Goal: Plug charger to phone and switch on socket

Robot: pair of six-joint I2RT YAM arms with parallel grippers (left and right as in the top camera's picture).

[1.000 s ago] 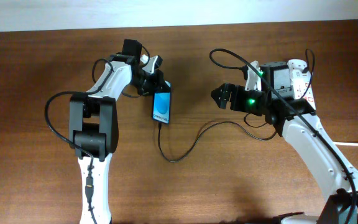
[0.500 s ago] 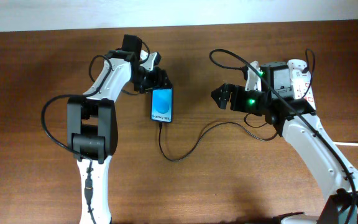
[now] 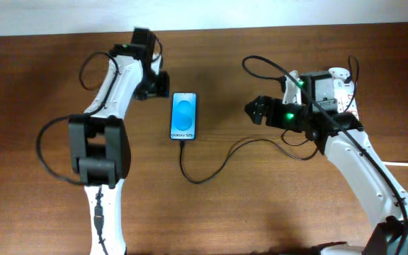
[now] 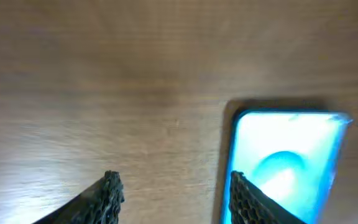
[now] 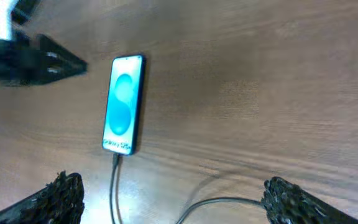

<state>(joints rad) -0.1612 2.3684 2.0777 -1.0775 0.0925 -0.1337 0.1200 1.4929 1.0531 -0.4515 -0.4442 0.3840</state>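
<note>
The phone (image 3: 183,115) is lying flat on the counter (image 3: 41,85), screen up and glowing blue, between the two arms. The charger (image 3: 198,179) is meeting the phone's bottom edge. Its cable is looping across the wood toward the right arm, which is hiding its far end. The left gripper (image 4: 174,186) is hovering just beside the phone's top left corner, jaws apart and holding nothing. The right gripper (image 5: 173,190) is hanging well right of the phone, jaws spread wide and empty. The socket (image 3: 344,86) is lying at the far right, partly covered by the right arm; its switches are too small to read.
</note>
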